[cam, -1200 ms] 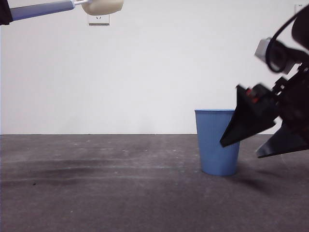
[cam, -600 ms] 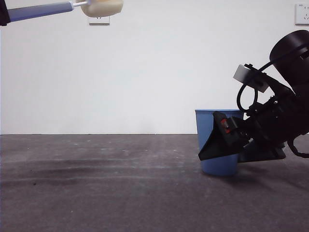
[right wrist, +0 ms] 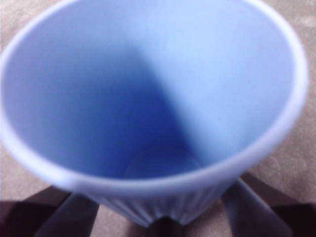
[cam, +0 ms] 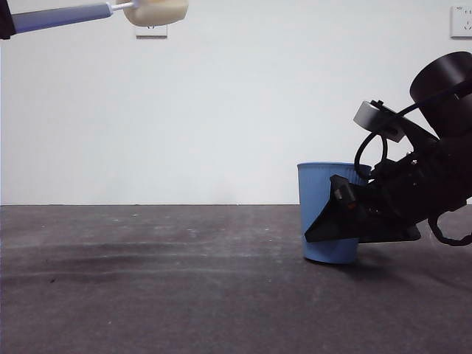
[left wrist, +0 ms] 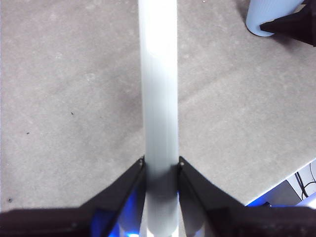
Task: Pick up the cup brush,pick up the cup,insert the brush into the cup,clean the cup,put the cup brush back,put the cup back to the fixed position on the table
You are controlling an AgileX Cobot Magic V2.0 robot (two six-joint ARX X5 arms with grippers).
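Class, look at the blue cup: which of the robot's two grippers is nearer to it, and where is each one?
Right. The right gripper has a jaw on either side of the cup low on the table. The left gripper is far off, up high, clamped on the cup brush.

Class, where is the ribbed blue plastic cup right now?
In the front view the ribbed blue plastic cup sits right of centre on the dark grey table, inside the right gripper.

Ribbed plastic cup [cam: 324,214], matt scuffed table [cam: 162,295]

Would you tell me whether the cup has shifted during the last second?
Yes. The cup, gripped by the right claw, now tilts slightly, its base nudged left on the table.
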